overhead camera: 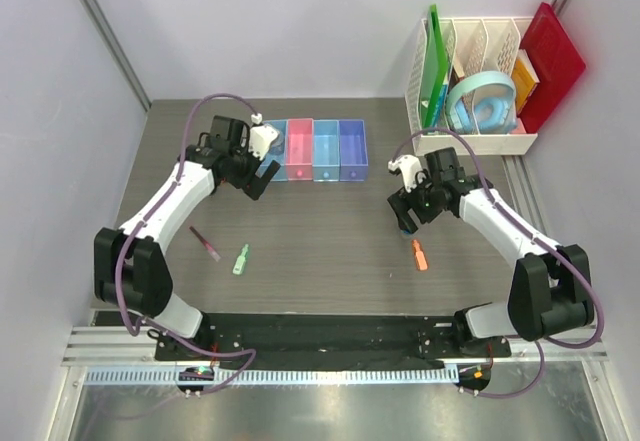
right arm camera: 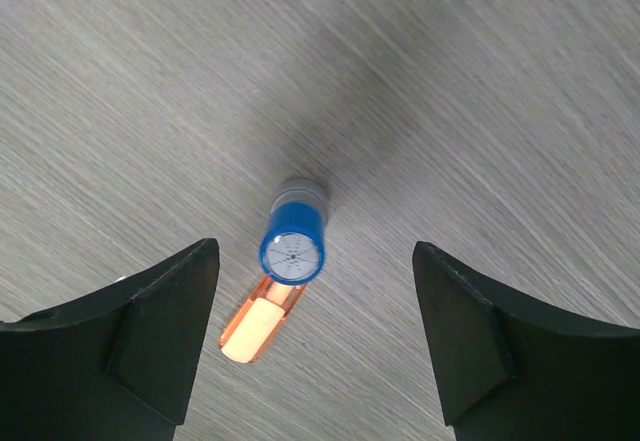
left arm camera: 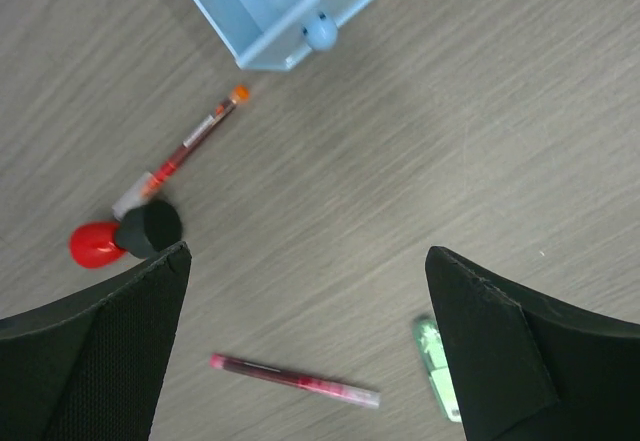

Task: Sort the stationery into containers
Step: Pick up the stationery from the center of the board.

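Observation:
The containers are four joined bins: light blue [overhead camera: 277,132], pink [overhead camera: 299,149], light blue [overhead camera: 326,149] and purple-blue [overhead camera: 352,149]. My left gripper [overhead camera: 256,183] hangs open in front of the leftmost bin [left arm camera: 270,6], nothing between its fingers. Below it lie a dark red pen [left arm camera: 295,379], a green marker [left arm camera: 435,366], a red pen with an orange tip [left arm camera: 195,141] and a red ball-like piece [left arm camera: 95,244]. My right gripper [right arm camera: 315,251] is open around an upright blue-capped piece [right arm camera: 293,246], gaps on both sides. An orange marker [right arm camera: 262,319] lies just on the near side of it.
A white slotted rack [overhead camera: 470,71] with green and red boards and a light-blue ring stands at the back right. A small black cylinder [left arm camera: 148,226] sits against the red ball-like piece. The dark red pen [overhead camera: 206,244] and green marker [overhead camera: 240,259] lie front left, the orange marker [overhead camera: 419,254] front right.

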### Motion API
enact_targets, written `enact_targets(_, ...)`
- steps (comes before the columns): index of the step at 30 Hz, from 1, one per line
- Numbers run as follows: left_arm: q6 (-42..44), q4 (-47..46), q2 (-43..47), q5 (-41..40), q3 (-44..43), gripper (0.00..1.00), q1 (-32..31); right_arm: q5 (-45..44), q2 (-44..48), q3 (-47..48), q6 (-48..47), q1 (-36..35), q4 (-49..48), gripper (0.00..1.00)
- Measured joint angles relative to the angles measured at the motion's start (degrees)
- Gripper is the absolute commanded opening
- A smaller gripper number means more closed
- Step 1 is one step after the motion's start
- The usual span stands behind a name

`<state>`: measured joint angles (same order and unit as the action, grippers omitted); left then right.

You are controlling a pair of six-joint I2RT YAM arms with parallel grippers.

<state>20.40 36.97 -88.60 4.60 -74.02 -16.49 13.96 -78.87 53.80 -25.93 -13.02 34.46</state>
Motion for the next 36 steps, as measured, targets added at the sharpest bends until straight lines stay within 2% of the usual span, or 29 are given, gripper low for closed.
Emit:
enact_targets(12,-0.7,-1.7,5.1,0.6,5.8,1.0,0.0,-2.8,-2.0,-1.7,0.0,-2.5,0.3,0.48)
enact_targets(14,-0.8,-1.9,5.3,0.6,6.5,1.0,0.0,-3.1,-2.8,-2.1,0.1,-2.8,0.3,0.4)
enact_targets(15,-0.7,-2.1,5.4,0.6,7.0,1.0,0.0,-3.3,-3.1,-2.3,0.1,-3.0,0.3,0.3)
enact_targets(16,-0.7,-2.3,5.6,0.6,7.5,1.0,0.0,-3.4,-3.4,-2.3,0.3,-3.2,0.3,0.24)
enact_targets(19,-0.7,-2.9,6.3,0.6,9.0,1.0,0.0,-4.1,-3.6,-2.4,0.8,-3.8,-0.1,0.12)
enact_targets(23,-0.7,-3.1,6.6,0.5,10.1,1.0,0.7,-4.7,-3.6,-2.4,0.9,-4.5,-0.4,0.08)
enact_targets(30,-1.0,-4.2,6.6,-0.1,10.9,1.0,5.6,-6.4,-2.7,0.1,1.6,-6.4,1.4,0.07)
enact_targets(36,-2.1,-4.6,6.5,0.1,11.2,1.0,10.8,-7.5,-2.8,13.7,2.5,-9.2,3.0,0.05)
